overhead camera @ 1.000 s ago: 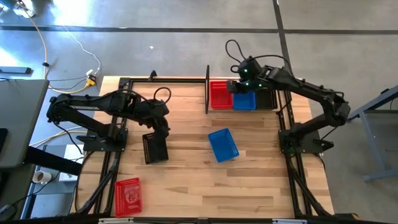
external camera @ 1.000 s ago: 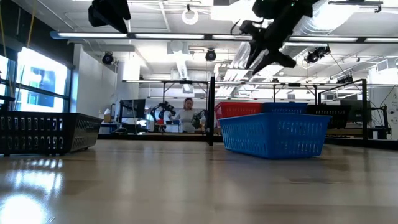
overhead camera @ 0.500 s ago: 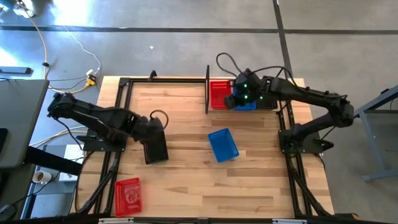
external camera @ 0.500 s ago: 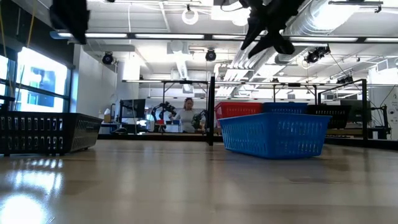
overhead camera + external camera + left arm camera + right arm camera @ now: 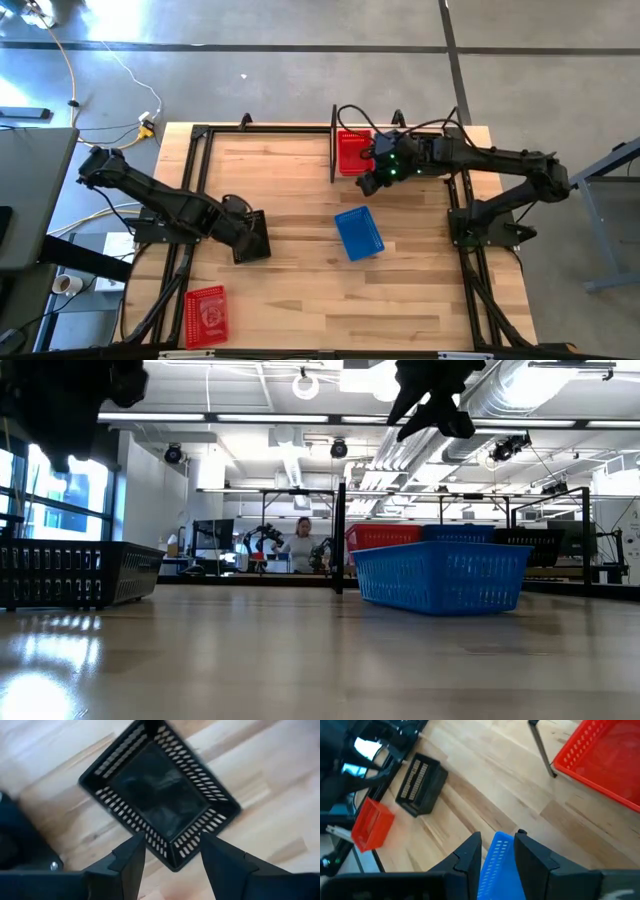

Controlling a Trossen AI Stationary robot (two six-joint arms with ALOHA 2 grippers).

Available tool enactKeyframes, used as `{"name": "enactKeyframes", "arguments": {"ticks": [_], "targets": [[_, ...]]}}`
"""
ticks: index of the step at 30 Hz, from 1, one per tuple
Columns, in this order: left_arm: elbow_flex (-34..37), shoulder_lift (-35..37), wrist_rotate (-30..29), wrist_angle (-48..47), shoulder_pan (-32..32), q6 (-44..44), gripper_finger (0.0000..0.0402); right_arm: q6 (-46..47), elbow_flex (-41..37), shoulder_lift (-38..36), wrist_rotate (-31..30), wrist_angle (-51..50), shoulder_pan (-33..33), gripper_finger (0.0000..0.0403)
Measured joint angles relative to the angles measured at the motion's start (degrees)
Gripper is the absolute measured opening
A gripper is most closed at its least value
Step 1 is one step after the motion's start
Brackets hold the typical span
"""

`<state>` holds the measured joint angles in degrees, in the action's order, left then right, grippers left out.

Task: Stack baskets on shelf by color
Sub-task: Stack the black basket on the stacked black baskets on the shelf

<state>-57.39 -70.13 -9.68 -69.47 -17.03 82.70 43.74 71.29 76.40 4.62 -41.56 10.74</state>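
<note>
A black basket stands on the table's left half. My left gripper hovers just above it, open, one finger on each side of a corner of the rim. A blue basket sits mid-table. My right gripper is open in the air between this basket and the shelf. On the shelf rest a red basket, a blue basket and a black basket. Another red basket lies near the table's near-left corner.
Black arm-mount frames run along the table's left and right sides. The shelf's upright end post stands just left of the red basket. Bare wood lies between the blue basket and the near edge. A person sits in the room behind.
My left gripper has come down toward the near edge and now hangs over the black basket. My right gripper has drawn away from the shelf, moving toward the near edge and the blue basket on the table. No basket has moved.
</note>
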Motion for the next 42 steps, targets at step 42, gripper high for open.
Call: {"name": "enactKeyframes", "arguments": {"ticks": [42], "targets": [[22.3, -0.5, -2.8, 15.7, -3.6, 41.2, 0.0097, -6.7, 0.0, 0.0, 0.1, -0.2, -6.0, 0.0101]]}}
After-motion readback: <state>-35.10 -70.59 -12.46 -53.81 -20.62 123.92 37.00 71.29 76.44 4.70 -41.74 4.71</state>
